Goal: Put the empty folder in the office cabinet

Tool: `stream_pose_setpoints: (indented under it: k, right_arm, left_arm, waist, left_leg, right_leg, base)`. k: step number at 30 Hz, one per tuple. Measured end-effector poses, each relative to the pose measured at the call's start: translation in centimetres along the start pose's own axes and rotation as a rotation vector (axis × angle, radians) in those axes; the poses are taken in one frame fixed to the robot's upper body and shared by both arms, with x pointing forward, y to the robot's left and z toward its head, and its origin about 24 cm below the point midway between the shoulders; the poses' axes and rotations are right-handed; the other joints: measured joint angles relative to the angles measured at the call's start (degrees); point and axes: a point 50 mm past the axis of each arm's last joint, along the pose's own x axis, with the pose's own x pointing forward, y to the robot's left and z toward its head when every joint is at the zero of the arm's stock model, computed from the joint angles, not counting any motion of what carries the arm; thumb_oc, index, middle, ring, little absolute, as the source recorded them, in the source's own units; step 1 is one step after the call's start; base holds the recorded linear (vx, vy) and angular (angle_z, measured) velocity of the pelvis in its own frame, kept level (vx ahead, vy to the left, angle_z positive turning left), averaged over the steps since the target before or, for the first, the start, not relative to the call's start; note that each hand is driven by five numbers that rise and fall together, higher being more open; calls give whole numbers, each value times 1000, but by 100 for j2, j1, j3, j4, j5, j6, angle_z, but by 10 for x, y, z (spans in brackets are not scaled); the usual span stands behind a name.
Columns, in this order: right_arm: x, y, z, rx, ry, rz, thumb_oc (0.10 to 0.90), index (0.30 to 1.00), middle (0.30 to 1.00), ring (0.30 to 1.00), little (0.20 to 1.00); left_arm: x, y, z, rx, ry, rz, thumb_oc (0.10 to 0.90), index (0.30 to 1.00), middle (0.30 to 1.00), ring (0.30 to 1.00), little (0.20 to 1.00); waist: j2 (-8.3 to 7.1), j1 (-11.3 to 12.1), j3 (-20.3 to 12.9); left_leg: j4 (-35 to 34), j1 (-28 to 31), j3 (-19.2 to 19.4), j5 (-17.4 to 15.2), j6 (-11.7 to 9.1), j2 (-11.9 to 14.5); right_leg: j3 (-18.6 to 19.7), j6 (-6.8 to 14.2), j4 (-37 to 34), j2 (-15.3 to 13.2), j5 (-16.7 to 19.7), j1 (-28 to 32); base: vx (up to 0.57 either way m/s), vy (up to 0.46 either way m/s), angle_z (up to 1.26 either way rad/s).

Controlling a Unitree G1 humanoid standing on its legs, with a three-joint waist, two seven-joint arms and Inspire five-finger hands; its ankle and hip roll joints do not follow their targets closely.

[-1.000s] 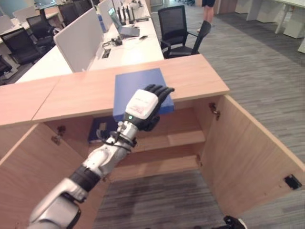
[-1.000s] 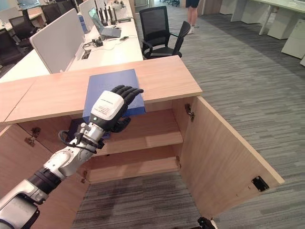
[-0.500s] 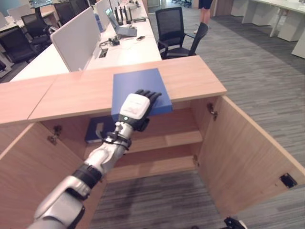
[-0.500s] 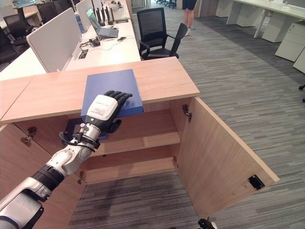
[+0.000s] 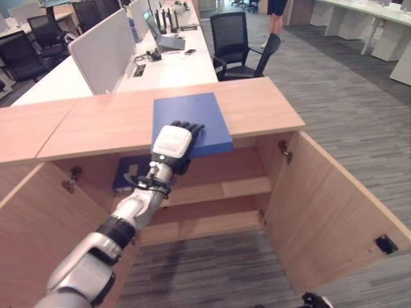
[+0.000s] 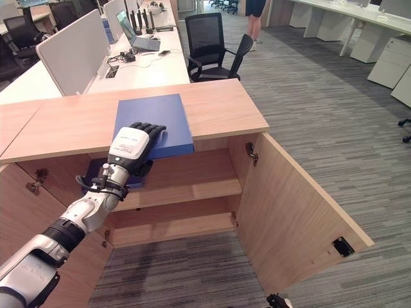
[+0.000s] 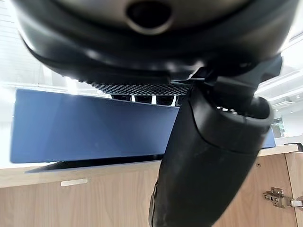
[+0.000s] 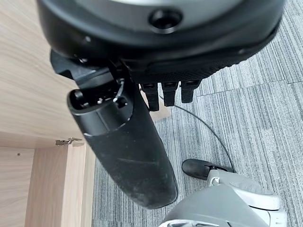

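Open around blue folder (image 5: pixel 190 120) at its overhanging front edge on cabinet top (image 5: pixel 260 106), left hand (image 5: pixel 172 145); right hand (image 8: pixel 142 118) relaxed.

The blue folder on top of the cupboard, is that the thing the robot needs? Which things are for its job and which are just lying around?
For the job:
- blue folder, overhanging the cabinet top's front edge
- left hand, fingers on the folder, thumb beneath
- cabinet, doors open

Just lying about:
- second blue folder on the upper shelf
- office chair
- laptop
- right hand, idle

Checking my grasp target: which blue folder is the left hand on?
The blue folder on the cabinet top, overhanging the front edge under the left hand; the other folder lies on the shelf inside.
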Motion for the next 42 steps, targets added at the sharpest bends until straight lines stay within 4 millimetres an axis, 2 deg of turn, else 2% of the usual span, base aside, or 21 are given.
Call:
stream_pose_setpoints:
  k: [1,2,6,10,14,17,19,21,24,26,30,33,34,35,36,37,38,39,42]
  right_arm:
    - [0,0,0,0,1,0,800,900,900,900,900]
    - [0,0,0,1,1,1,800,900,900,900,900]
    - [0,0,0,10,2,1,800,900,900,900,900]
    - [0,1,-1,19,5,1,800,900,900,900,900]
    - [0,1,-1,22,5,1,800,900,900,900,900]
    - [-1,1,-3,38,12,1,800,900,900,900,900]
    - [-1,2,-2,40,11,5,800,900,900,900,900]
    - [-1,3,-1,41,7,7,800,900,900,900,900]
    - [0,3,1,45,-2,9,800,900,900,900,900]
    - [-1,4,-1,47,5,10,800,900,900,900,900]
    - [-1,4,-1,47,4,16,800,900,900,900,900]
    - [-1,7,2,54,-9,36,800,900,900,900,900]
    - [-2,8,3,58,-19,42,800,900,900,900,900]
    - [-3,9,-5,58,0,48,800,900,900,900,900]
    - [-4,11,-7,61,7,60,800,900,900,900,900]
    - [-5,12,-5,73,-4,65,800,900,900,900,900]
    - [-5,14,4,108,-38,78,800,900,900,900,900]
    - [-5,15,10,125,-59,89,800,900,900,900,900]
    - [-6,23,27,192,-120,139,800,900,900,900,900]
  left_arm:
    - [0,0,0,0,3,-2,615,622,622,622,622]
    - [0,-1,-1,0,4,-3,400,300,300,300,300]
    - [3,5,-2,-34,23,27,400,300,300,300,300]
    - [14,25,-6,-60,53,146,400,300,300,300,300]
    - [18,35,-6,-80,54,180,400,300,300,300,300]
    - [21,45,-1,-132,44,229,400,300,300,300,300]
    - [22,61,9,-164,-4,282,400,300,300,300,300]
    - [22,65,14,-174,-33,290,400,300,300,300,300]
    - [15,73,18,-200,-77,312,400,300,300,300,300]
    - [8,86,25,-252,-121,374,400,300,300,300,300]
    - [-8,107,19,-354,-123,488,400,300,300,300,300]
    - [-35,133,-4,-485,-49,662,400,300,300,300,300]
    - [-60,138,-16,-623,-6,743,400,300,300,300,300]
    - [-75,136,-18,-776,20,798,400,300,300,300,300]
    - [-82,133,-22,-882,48,827,400,300,300,300,300]
    - [-87,129,-25,-951,72,824,400,300,300,300,300]
    - [-97,121,-29,-1133,109,839,400,300,300,300,300]
    - [-99,115,-30,-1227,132,838,400,300,300,300,300]
    - [-100,106,-32,-1414,164,821,400,300,300,300,300]
  waist:
    - [-16,-6,-9]
    - [-29,-17,-17]
    - [-68,-29,-38]
    - [-70,-23,-39]
    - [-50,-8,-56]
    - [-56,46,-58]
    - [-56,89,-58]
    - [-56,115,-58]
    - [-57,140,-57]
    - [-57,189,-57]
    - [-52,210,-58]
    - [-39,290,-56]
    - [-4,315,-58]
    - [17,452,-62]
    - [20,609,-61]
    - [37,660,-61]
    - [62,669,-57]
    - [67,676,-55]
    - [61,687,-56]
  left_leg:
    - [0,0,1,0,0,0]
    - [0,0,1,0,0,0]
    - [0,8,3,0,0,0]
    - [-1,75,1,-8,-3,0]
    - [-1,78,-3,-14,-6,4]
    - [-1,71,-31,-11,-3,0]
    - [-1,65,-59,-8,1,-3]
    - [-1,66,-67,-7,2,-5]
    - [-1,63,-74,-8,2,-3]
    - [-1,59,-138,-6,2,-8]
    - [-1,58,-199,-6,0,-8]
    - [1,40,-211,-2,0,-7]
    - [-1,-4,-214,-21,-10,-8]
    - [3,10,-276,-4,6,-18]
    - [0,-22,-344,10,6,-14]
    - [11,-16,-347,19,10,-17]
    - [-2,-27,-355,24,16,-22]
    - [5,-26,-365,11,51,-24]
    - [2,-38,-376,-8,21,-14]
  right_leg:
    - [1,1,-1,0,-1,-1]
    - [1,1,-1,0,-1,-1]
    - [3,5,-2,0,-4,6]
    - [2,40,-2,-1,-33,75]
    - [-1,44,-2,1,-38,81]
    - [-21,35,-2,1,-32,89]
    - [-50,1,-2,-1,-8,101]
    - [-58,1,-2,-1,-8,105]
    - [-64,-3,-3,0,-11,106]
    - [-132,-1,-3,-2,-21,141]
    - [-193,24,-3,1,-55,177]
    - [-200,49,0,8,-77,170]
    - [-212,61,-3,1,-93,165]
    - [-276,53,-2,4,-108,177]
    - [-336,45,-2,11,-125,187]
    - [-334,46,1,17,-125,193]
    - [-342,46,-5,5,-126,192]
    - [-350,44,0,9,-128,196]
    - [-366,33,3,22,-134,202]
  base:
    - [0,0,0]
    - [0,0,0]
    - [0,0,0]
    - [0,0,0]
    - [0,0,0]
    - [-1,0,3]
    - [-11,-3,7]
    - [-3,-1,2]
    - [-6,-8,3]
    - [-14,-22,13]
    - [-13,-18,8]
    - [-56,-34,3]
    - [6,-29,12]
    - [-85,-31,25]
    - [-62,-29,23]
    - [-94,-20,15]
    - [0,-14,4]
    - [22,-7,7]
    - [-55,-3,4]
